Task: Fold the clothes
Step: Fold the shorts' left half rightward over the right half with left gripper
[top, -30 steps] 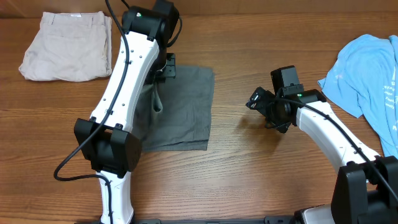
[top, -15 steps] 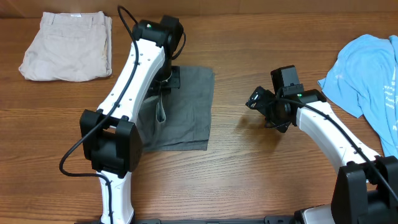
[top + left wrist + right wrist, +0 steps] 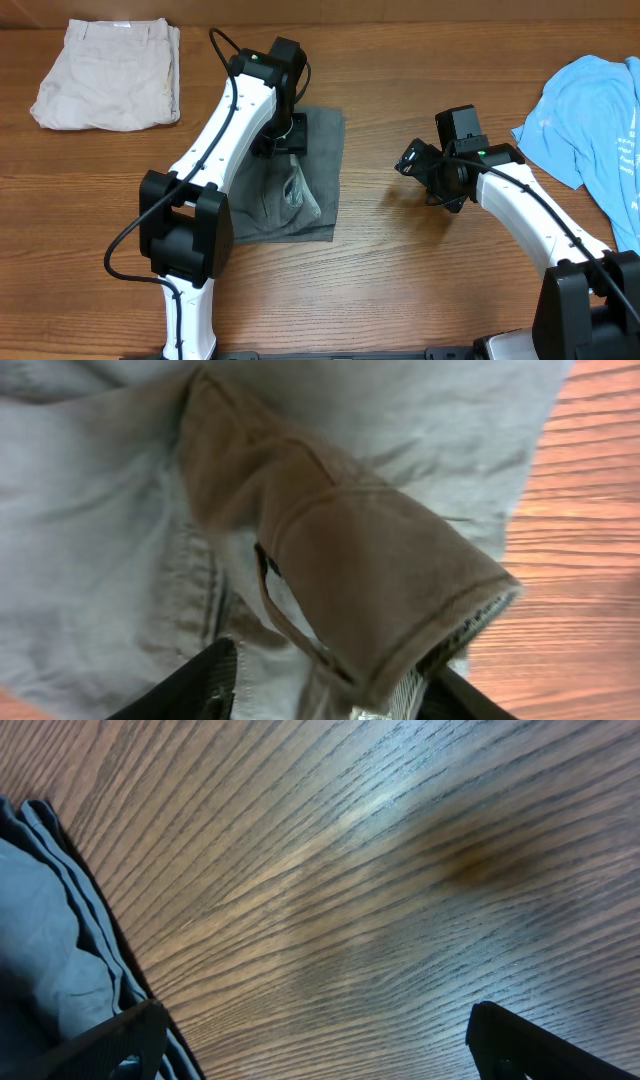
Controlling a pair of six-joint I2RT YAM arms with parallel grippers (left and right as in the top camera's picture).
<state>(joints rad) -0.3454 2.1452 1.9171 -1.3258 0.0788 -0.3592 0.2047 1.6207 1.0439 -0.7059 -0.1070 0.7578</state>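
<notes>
While the overhead camera takes in the full wooden table point(image 3: 400, 260), the mid-grey cotton shorts point(image 3: 315, 135) lie folded into a flat rectangle left of centre. The white left arm point(image 3: 225, 125) crosses over them and hides their left side. The left end effector point(image 3: 288, 138) sits over their upper part. A raised ridge of cloth point(image 3: 297, 192) runs down just below it. Its opening cannot be read from here.

Folded beige shorts point(image 3: 105, 75) sit in the far left corner, well apart. A crumpled light-blue T-shirt point(image 3: 600, 130) lies at the right edge. The right end effector point(image 3: 412, 160) hangs over bare wood between grey shorts and T-shirt.

Left wrist view: the ridge is a rolled flap of the shorts with a stitched hem point(image 3: 455, 625). Its end lies between the two black fingers point(image 3: 205, 682), which stand apart. Left end effector released.

Right wrist view: black fingers point(image 3: 125, 1032) spread wide, only wood grain between; right end effector released and empty. A blue-grey cloth edge point(image 3: 50, 940) shows at left; which garment cannot be told.
</notes>
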